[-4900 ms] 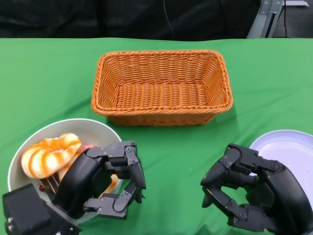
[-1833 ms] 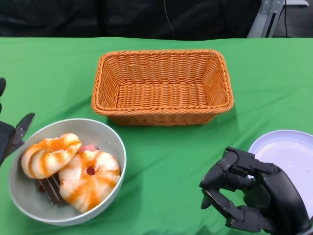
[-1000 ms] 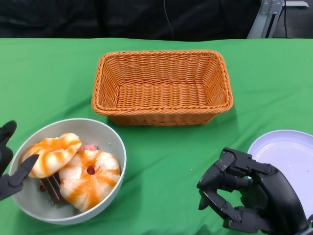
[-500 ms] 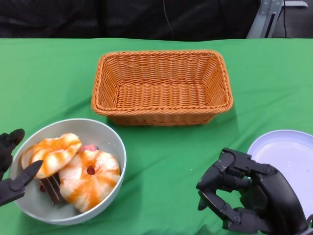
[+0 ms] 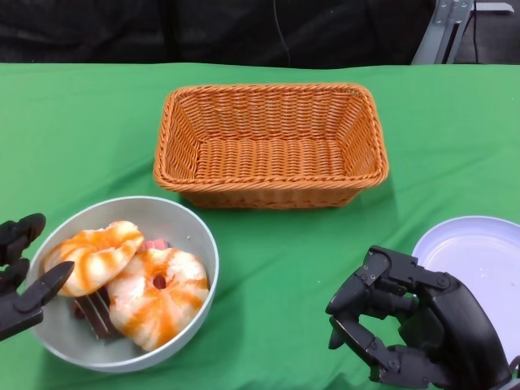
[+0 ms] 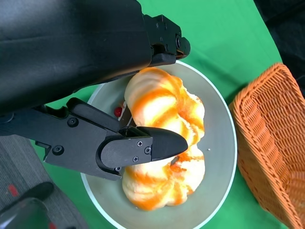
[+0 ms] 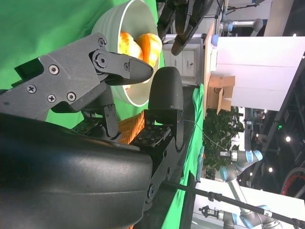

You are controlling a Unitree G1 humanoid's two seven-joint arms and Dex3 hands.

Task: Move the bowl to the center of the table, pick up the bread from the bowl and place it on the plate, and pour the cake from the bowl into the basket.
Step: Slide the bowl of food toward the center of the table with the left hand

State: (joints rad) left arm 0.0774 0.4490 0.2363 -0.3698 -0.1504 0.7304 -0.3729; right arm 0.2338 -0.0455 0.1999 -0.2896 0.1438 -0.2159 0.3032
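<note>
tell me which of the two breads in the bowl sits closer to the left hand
The upper-left bread, right beside the left hand; the other bread lies toward the bowl's right side.

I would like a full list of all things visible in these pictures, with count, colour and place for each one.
basket: one, orange wicker, on the far middle of the table, nothing inside.
bowl: one, grey, near left, in front of the basket's left corner.
bread: two orange-and-white swirled rolls, in the bowl, touching each other.
cake: one dark brown piece, in the bowl, partly under the bread.
plate: one, pale lilac, near right edge, bare.
table: one, green cloth.
left hand: one, black, fingers spread at the bowl's left rim.
right hand: one, black, fingers curled in on nothing, beside the plate.
</note>
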